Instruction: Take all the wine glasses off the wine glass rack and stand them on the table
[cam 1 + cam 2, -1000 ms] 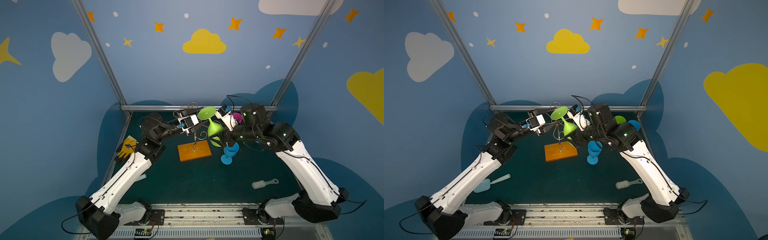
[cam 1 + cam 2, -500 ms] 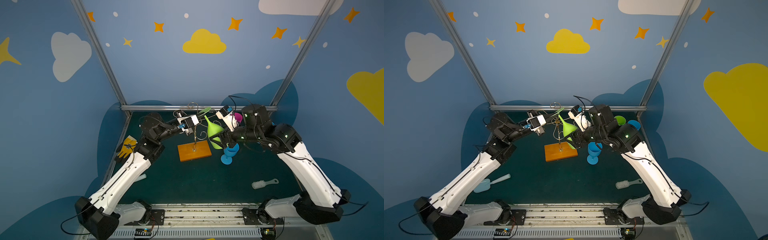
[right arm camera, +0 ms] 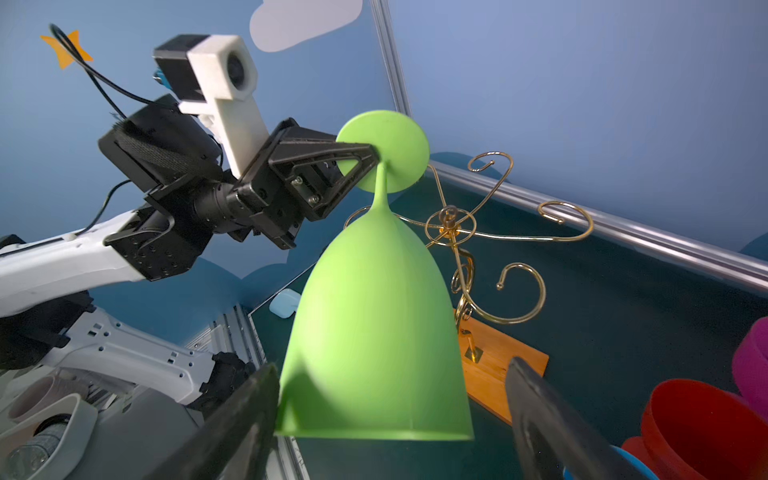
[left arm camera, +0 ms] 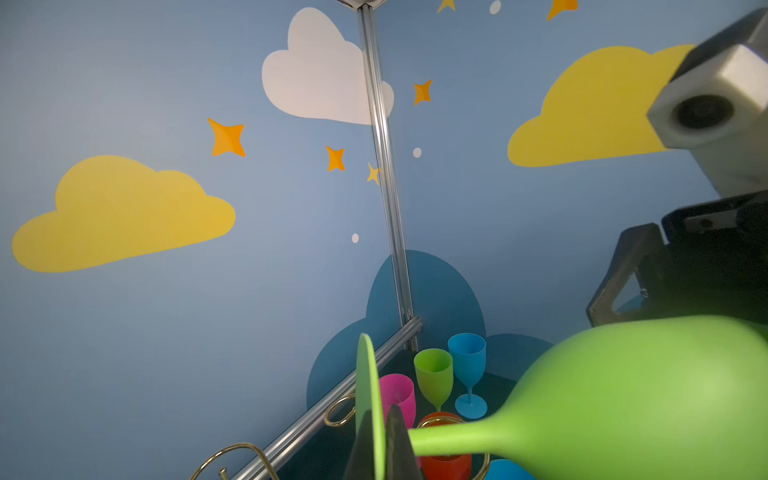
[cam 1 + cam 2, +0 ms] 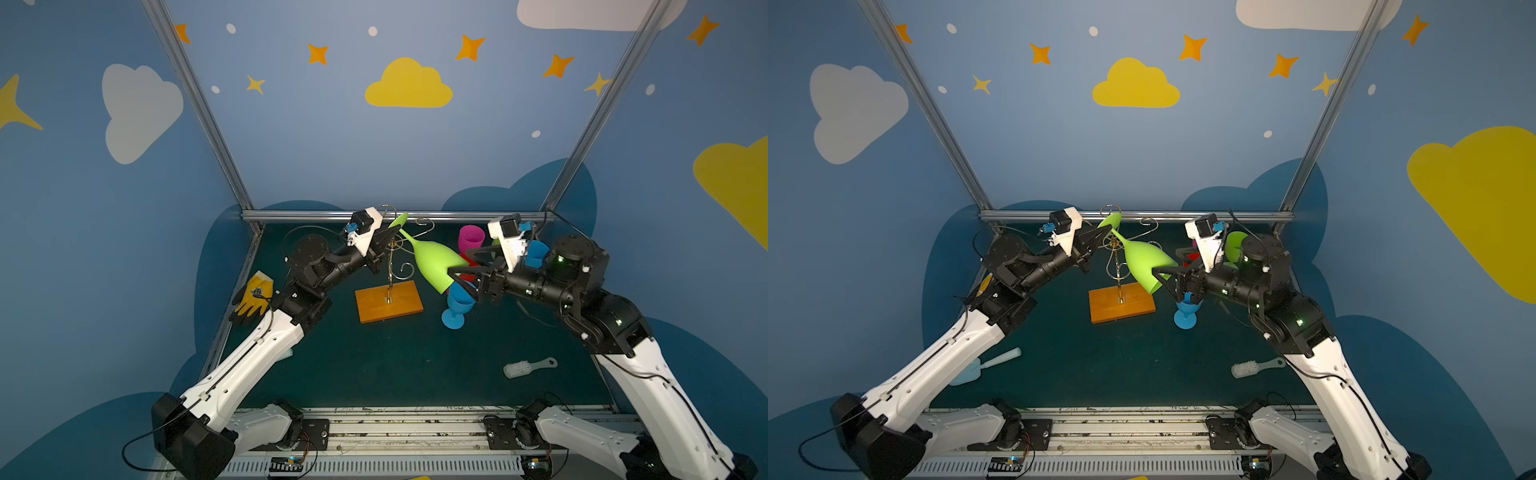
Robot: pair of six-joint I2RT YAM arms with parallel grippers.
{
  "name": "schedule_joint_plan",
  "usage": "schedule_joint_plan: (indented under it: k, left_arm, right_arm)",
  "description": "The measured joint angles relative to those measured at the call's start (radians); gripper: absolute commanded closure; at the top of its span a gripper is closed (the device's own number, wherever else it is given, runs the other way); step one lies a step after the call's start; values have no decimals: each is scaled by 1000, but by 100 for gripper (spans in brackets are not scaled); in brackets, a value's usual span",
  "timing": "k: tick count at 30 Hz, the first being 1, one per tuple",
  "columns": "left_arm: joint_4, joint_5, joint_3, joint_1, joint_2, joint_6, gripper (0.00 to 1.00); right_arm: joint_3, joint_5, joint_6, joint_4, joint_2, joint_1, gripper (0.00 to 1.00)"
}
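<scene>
Wine glass (image 5: 432, 261): green and tilted, its foot up by the rack's top curls, its bowl mouth slanting down to the right.
Rack (image 5: 374, 309): stands on the table (image 5: 374, 374).
Left end effector (image 3: 376, 156): clamped on the glass's foot by the stem, plainest in the right wrist view.
Right end effector (image 3: 390, 415): fingers apart, straddling the bowl's rim.
Left wrist view: green cup (image 4: 433, 370) and blue cup (image 4: 467, 357) stand upright in the corner.

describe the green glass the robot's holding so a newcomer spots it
Start at the gold wire rack on its orange base. Beside its top, the left claw pinches a lime wine glass by its foot, bowl tilted down. The other green glass stands upright at the back.
</scene>
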Motion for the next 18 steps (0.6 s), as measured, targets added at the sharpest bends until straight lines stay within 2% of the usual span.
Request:
schedule_joint_plan:
  k: [9,13,14,18]
  left_arm:
    - [15,-5,-1,13,0,-122,97]
    - [17,1,-5,13,0,-138,97]
    - [23,3,-10,13,0,-143,97]
    - [35,10,-37,13,0,-159,97]
  right_arm:
    - [-80,64,50,83,-58,-13,24]
    - [-84,80,69,113,-24,-13,32]
    - [-84,84,74,121,-13,-13,37]
    - [-84,86,89,149,32,-13,70]
